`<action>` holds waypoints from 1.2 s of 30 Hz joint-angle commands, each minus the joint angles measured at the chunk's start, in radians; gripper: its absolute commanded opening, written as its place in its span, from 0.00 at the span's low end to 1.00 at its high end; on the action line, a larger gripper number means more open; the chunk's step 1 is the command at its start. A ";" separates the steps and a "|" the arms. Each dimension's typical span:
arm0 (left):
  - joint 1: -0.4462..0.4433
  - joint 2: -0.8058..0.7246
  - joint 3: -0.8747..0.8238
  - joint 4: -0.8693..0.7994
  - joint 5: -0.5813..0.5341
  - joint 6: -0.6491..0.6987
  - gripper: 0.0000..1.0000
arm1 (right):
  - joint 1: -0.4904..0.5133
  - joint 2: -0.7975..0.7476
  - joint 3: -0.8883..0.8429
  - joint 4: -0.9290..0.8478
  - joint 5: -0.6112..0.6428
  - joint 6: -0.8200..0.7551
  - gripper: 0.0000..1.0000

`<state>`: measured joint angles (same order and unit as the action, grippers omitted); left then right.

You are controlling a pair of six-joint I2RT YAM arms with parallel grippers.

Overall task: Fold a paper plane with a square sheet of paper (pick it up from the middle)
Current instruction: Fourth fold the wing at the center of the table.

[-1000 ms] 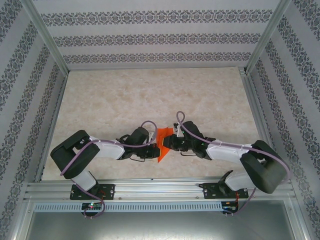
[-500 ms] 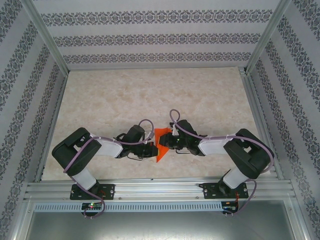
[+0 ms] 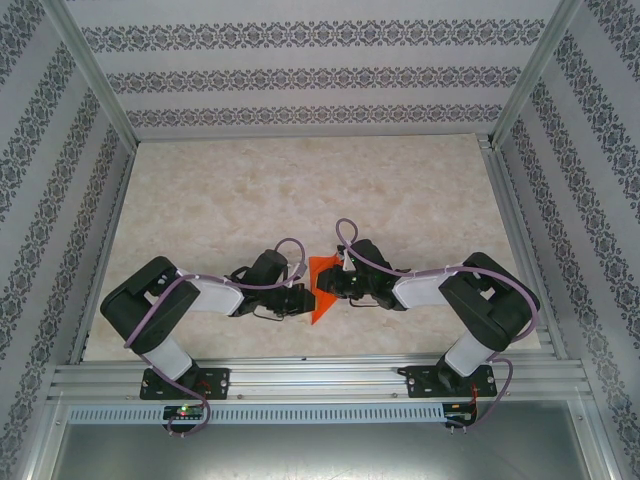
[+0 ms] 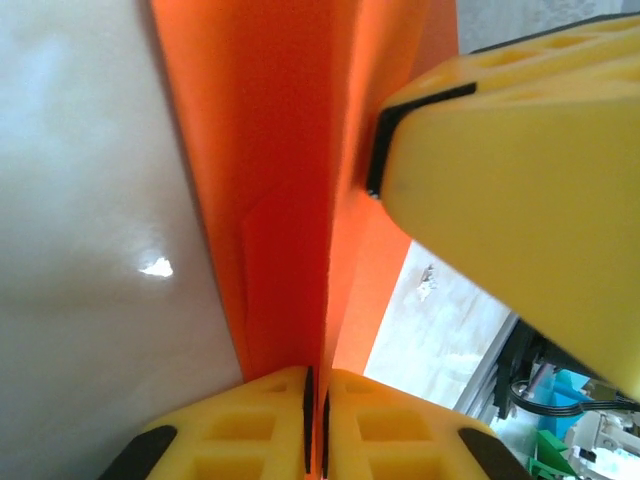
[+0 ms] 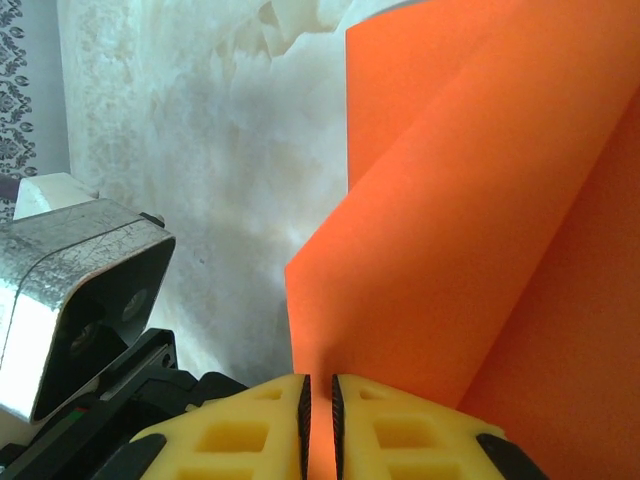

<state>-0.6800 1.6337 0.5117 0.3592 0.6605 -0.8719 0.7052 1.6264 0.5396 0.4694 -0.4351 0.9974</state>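
Paper: I am holding the thin, bright orange-red sheet of paper (image 3: 320, 272) in my left gripper, low in the centre of the top view. It is looking raised off the table rather than lying flat.
Done so far: the sheet is doubling over on itself. In the left wrist view, two layers are meeting along a sharp centre crease. I am judging the pick-up and the first fold as finished.
Left to do: nothing is reading as a slim dart yet. In the right wrist view the layers are bowing apart loosely, so the nose and wing folds are probably waiting.
Long axis: it is running up and down the top view, leaning slightly left at the bottom.
Pointing: the narrow tip is aiming at the lower edge of the frame, and the broader end is facing up-frame.
Left gripper (image 4: 316, 400): my yellow pads (image 4: 250, 425) are clamping the crease, leaving only a thin slit.
Right gripper (image 5: 320, 410): my fingers are slightly open at a paper edge at the bottom of its view.
Surroundings: the beige marbled tabletop (image 3: 300, 190) is spreading up-frame beyond us.
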 commanded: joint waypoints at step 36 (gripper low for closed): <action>0.016 0.016 -0.105 -0.035 -0.105 -0.078 0.00 | -0.023 -0.136 -0.069 -0.138 0.122 -0.028 0.17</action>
<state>-0.6739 1.6215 0.4492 0.4580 0.6250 -0.9768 0.6891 1.4879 0.4808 0.3843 -0.3599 0.9916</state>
